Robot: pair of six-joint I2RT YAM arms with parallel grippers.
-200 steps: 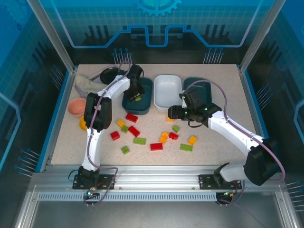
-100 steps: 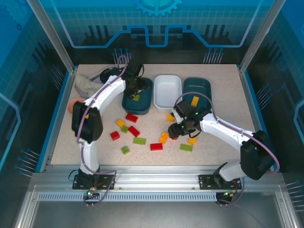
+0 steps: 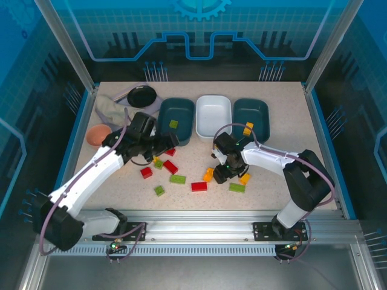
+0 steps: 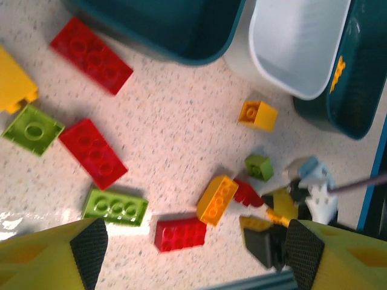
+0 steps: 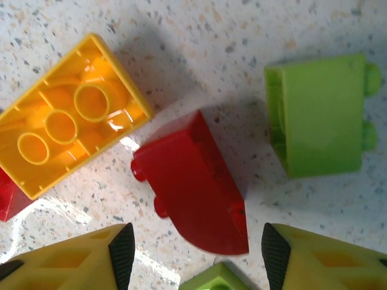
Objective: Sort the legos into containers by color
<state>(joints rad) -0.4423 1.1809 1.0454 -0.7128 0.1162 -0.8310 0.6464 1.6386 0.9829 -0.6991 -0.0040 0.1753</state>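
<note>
We are reading both pairs of fingers [image 4: 89, 241] as spread open. The right gripper [image 5: 193, 257] is hovering low over the tabletop [image 5: 199, 54], its fingers [image 5: 121, 251] straddling a red rounded lego [image 5: 193, 193] — an orange-yellow brick [image 5: 72, 139] lying beside it on one side, a lime brick [image 5: 317, 118] on the other. The left gripper [image 4: 196, 244] is hanging above loose legos [image 4: 115, 207], a red brick [image 4: 179, 234] beneath the gap. The left teal tub [image 3: 183, 112] is holding one lime lego [image 3: 173, 124]; the right teal tub [image 3: 254, 110] is holding an orange-yellow lego [image 3: 248, 127] — the white tub [image 3: 213, 115] is standing between them.
</note>
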